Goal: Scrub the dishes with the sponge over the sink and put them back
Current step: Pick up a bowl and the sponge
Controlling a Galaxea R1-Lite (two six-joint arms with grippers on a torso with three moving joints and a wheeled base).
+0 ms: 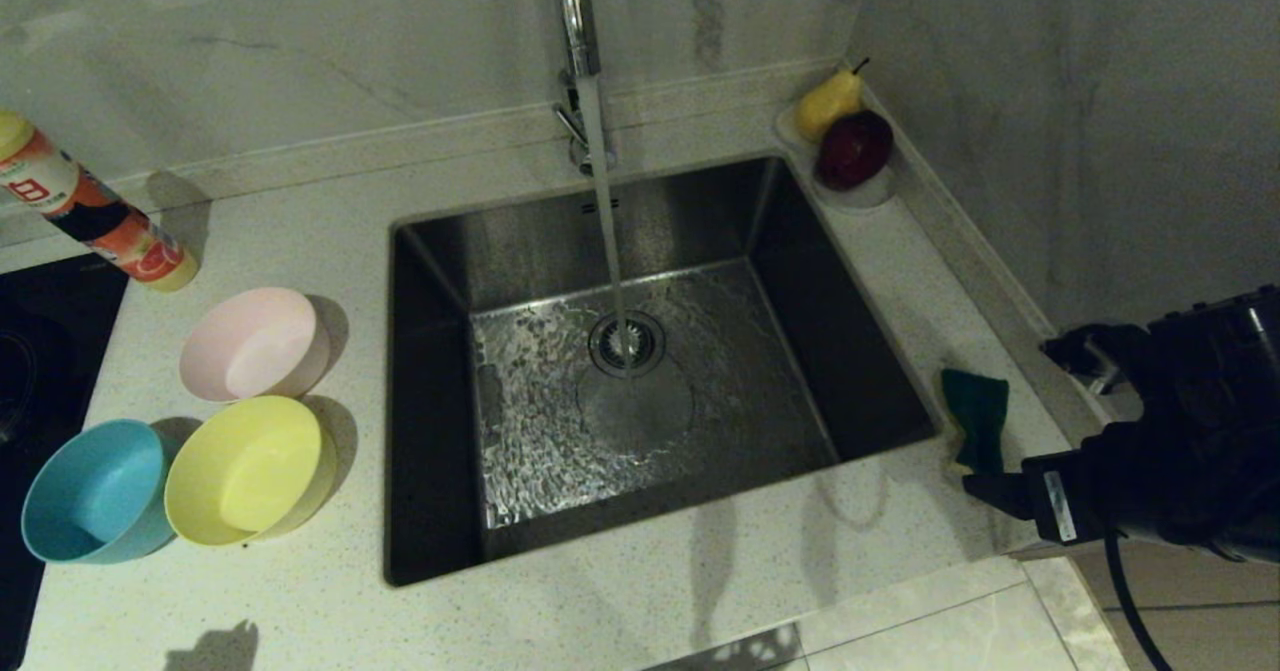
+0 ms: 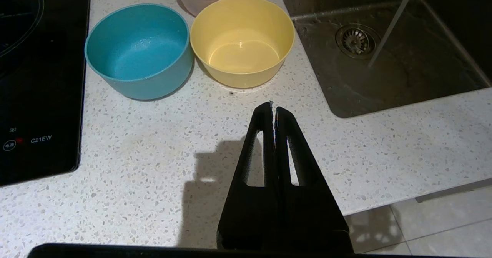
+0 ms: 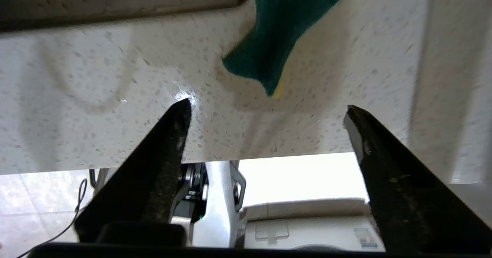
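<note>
Speckled white stone makes up the bench (image 1: pixel 300 591), which carries everything in sight. Set into it is the sink (image 1: pixel 440 421), a square steel basin with water falling from the chrome tap (image 1: pixel 575 21) onto the wet floor beside the round drain strainer (image 1: pixel 627 343). On the robot's left, a black cooktop (image 2: pixel 34 77) lies flush in the bench; white lettering near its edge reads "C21EW".

Between cooktop and sink stand the three dishes, all upright: the blue bowl (image 1: pixel 95 491) nearest the cooktop, the yellow bowl (image 1: pixel 250 469) touching it on the sink side, and the pink bowl (image 1: pixel 255 343) just behind the yellow one. Farther back a bottle (image 1: pixel 95 213) with a red and white label leans in from the left edge; its writing is too small to read.

At the far right corner a small white saucer (image 1: pixel 870 196) holds a yellow pear (image 1: pixel 828 103) and a dark red apple (image 1: pixel 855 148).

Right of the sink lies the sponge (image 1: pixel 975 416), green face up, a sliver of yellow foam showing beneath. The right end effector (image 3: pixel 265 110) hangs just beside it over the bench edge, fingers spread wide and holding nothing. The left end effector (image 2: pixel 273 110) is parked above the bench in front of the bowls, fingers pressed together.
</note>
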